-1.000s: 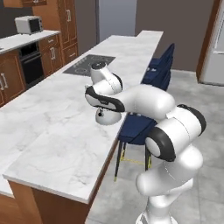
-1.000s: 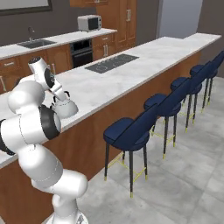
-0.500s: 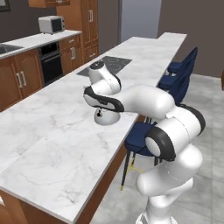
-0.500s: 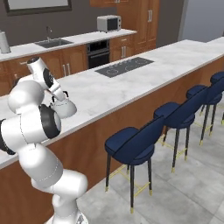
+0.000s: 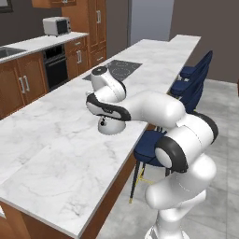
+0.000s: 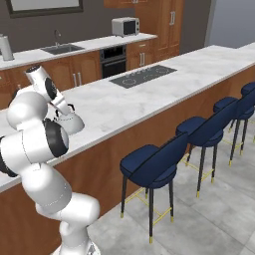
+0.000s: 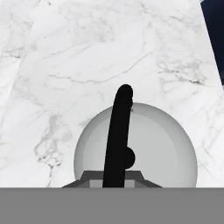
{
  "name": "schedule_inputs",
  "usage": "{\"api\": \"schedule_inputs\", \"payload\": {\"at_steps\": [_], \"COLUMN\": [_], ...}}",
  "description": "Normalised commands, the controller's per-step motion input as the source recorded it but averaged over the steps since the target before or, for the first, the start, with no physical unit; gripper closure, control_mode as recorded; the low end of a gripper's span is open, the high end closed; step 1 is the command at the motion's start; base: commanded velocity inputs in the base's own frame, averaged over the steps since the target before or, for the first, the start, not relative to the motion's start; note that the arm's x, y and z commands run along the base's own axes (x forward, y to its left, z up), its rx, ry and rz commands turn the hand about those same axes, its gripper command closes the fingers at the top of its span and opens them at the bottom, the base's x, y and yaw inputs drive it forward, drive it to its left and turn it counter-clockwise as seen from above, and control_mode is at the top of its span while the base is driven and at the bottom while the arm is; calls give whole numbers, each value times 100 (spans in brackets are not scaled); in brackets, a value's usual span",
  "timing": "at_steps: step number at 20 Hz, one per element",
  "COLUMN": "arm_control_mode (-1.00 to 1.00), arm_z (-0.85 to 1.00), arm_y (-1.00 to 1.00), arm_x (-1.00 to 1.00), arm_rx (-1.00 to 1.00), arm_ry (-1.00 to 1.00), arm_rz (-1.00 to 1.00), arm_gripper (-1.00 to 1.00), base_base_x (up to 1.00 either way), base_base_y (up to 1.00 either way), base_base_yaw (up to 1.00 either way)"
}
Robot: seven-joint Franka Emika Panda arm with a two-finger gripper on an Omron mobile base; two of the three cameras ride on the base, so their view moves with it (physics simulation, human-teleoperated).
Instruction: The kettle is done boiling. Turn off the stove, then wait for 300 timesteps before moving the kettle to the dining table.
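The small silver-grey kettle (image 5: 111, 126) (image 6: 70, 123) (image 7: 144, 142) hangs just above the white marble dining table (image 5: 60, 154) (image 6: 119, 107), near its chair-side edge. My gripper (image 5: 105, 117) (image 6: 63, 107) is shut on the kettle's thin black handle (image 7: 118, 131), straight over the dome. Whether the kettle's base touches the marble I cannot tell. The dark stove (image 5: 113, 69) (image 6: 143, 76) lies set in the same slab, farther along it.
Blue chairs (image 6: 155, 160) (image 5: 192, 83) line the slab's overhanging edge. Behind stands a marble counter with wooden cabinets, an oven (image 6: 113, 60), a sink (image 6: 62, 48) and a microwave (image 5: 56, 25) (image 6: 125, 26).
The whole scene has shifted in both base views, so the base has turned to the left. The arm keeps its pose, with the kettle still in the gripper.
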Motion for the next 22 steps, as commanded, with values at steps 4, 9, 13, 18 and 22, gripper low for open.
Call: {"api": "schedule_inputs", "payload": {"at_steps": [4, 9, 13, 18, 22], "arm_control_mode": [-100, -100, -100, -100, -100], "arm_z": [-3, -17, -28, -19, -12], "arm_y": [0, 0, 0, 0, 0], "arm_x": [0, 10, 13, 6, 9], "arm_rx": [0, 0, 2, 7, 14], "arm_ry": [0, -1, -10, -15, -7], "arm_rz": [0, 0, 0, 2, 2], "arm_gripper": [100, 100, 100, 100, 100], "base_base_x": [0, 0, 0, 0, 0], "base_base_y": [0, 0, 0, 0, 0], "base_base_yaw": [0, 0, 0, 0, 0]}}
